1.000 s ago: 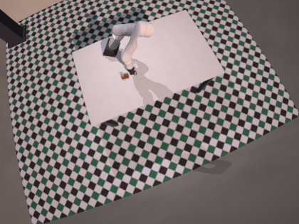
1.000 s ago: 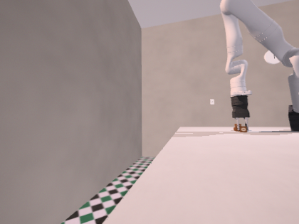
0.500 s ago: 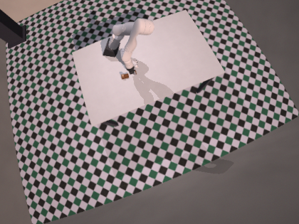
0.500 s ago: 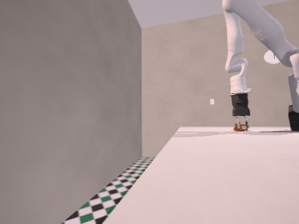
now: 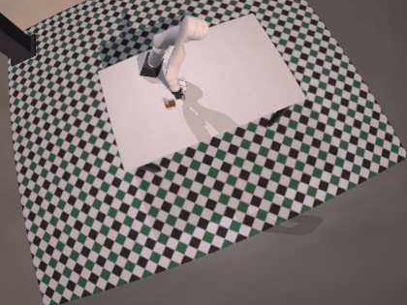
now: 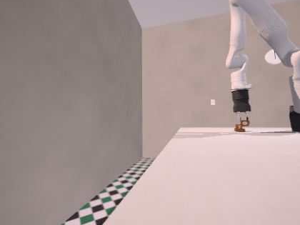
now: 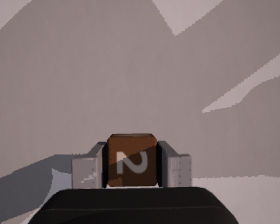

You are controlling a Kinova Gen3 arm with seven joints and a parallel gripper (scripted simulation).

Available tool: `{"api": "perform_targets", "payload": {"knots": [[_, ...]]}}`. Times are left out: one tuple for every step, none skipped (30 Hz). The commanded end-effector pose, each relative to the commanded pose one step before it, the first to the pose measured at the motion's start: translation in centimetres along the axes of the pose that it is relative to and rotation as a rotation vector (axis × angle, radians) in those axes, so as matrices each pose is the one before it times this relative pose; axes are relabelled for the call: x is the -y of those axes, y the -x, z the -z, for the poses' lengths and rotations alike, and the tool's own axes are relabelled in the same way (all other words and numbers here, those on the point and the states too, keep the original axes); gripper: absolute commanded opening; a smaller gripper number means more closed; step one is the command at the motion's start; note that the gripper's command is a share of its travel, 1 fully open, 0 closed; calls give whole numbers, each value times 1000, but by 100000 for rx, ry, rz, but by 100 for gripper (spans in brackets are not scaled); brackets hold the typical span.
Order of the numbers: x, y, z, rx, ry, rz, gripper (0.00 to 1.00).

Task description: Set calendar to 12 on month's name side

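Observation:
My gripper point(image 5: 180, 97) point(image 6: 243, 120) point(image 7: 132, 157) is shut on a brown cube point(image 6: 245, 123) point(image 7: 132, 172), held a little above the table. Its face towards the wrist camera shows a pale 2 lying on its side. A face with a 0 shows in the exterior view. The other brown cube point(image 6: 238, 126) is lower, at the tray point(image 6: 240, 130), with a digit like a 7 facing that camera. In the top view the tray and that cube are one small brown shape beside the gripper, too small to separate. The month's name cannot be read.
The white table point(image 5: 233, 67) point(image 6: 214, 171) carries the arm's dark base point(image 5: 151, 67), behind the gripper in the top view. The tray is out of the wrist view. The arm's shadow falls across the table on the side of the gripper away from the tray.

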State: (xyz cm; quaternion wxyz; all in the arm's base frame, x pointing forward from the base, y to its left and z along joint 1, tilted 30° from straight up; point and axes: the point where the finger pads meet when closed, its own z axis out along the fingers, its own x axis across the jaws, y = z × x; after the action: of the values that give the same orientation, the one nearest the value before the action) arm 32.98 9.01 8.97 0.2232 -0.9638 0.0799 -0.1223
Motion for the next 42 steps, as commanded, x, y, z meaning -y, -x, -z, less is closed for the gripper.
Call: {"api": "perform_targets", "payload": {"knots": [[173, -595, 995, -1781, -193, 398, 57], [1, -1, 239, -1, -2, 1, 57], [0, 0, 240, 0, 1, 0, 57], [0, 0, 241, 0, -1, 0, 57], [0, 0, 0, 0, 0, 0, 57], [0, 0, 0, 0, 0, 0, 57], [0, 0, 241, 0, 0, 0, 57], [0, 0, 241, 0, 1, 0, 57], [0, 0, 240, 0, -1, 0, 57], [-1, 0, 238, 0, 2, -1, 57], [1, -1, 237, -1, -3, 1, 57], [-1, 1, 234, 1, 4, -1, 57], [2, -1, 231, -2, -4, 2, 57], [-2, 2, 226, 3, 7, -3, 57], [3, -2, 223, -3, -7, 3, 57], [-2, 1, 216, 2, 5, -2, 57], [2, -1, 212, -2, -4, 2, 57], [0, 0, 205, 0, 1, 0, 57], [-1, 1, 197, 1, 2, -1, 57], [2, -1, 190, -2, -4, 2, 57], [-2, 1, 181, 2, 5, -2, 57], [0, 0, 0, 0, 0, 0, 57], [0, 0, 0, 0, 0, 0, 57], [1, -1, 173, -1, -2, 1, 57], [1, -1, 164, -1, -2, 1, 57], [-1, 1, 153, 2, 4, -2, 57], [0, 0, 143, 0, 0, 0, 57], [1, -1, 133, -1, -4, 2, 57], [0, 0, 122, 0, 1, 0, 57], [-1, 1, 111, 2, 4, -2, 57], [0, 0, 100, 0, 1, 0, 57], [1, -1, 90, -1, -4, 2, 57], [1, 0, 78, -1, -2, 1, 57], [0, 0, 68, 0, 0, 0, 57], [0, 0, 57, 0, 1, 0, 57], [0, 0, 47, 1, 1, -1, 57], [-1, 0, 38, 1, 1, -1, 57], [0, 0, 29, 1, 1, -1, 57], [0, 0, 0, 0, 0, 0, 57], [0, 0, 0, 0, 0, 0, 57], [0, 0, 22, 0, 1, -1, 57], [0, 0, 15, 0, 1, 0, 57]]}}
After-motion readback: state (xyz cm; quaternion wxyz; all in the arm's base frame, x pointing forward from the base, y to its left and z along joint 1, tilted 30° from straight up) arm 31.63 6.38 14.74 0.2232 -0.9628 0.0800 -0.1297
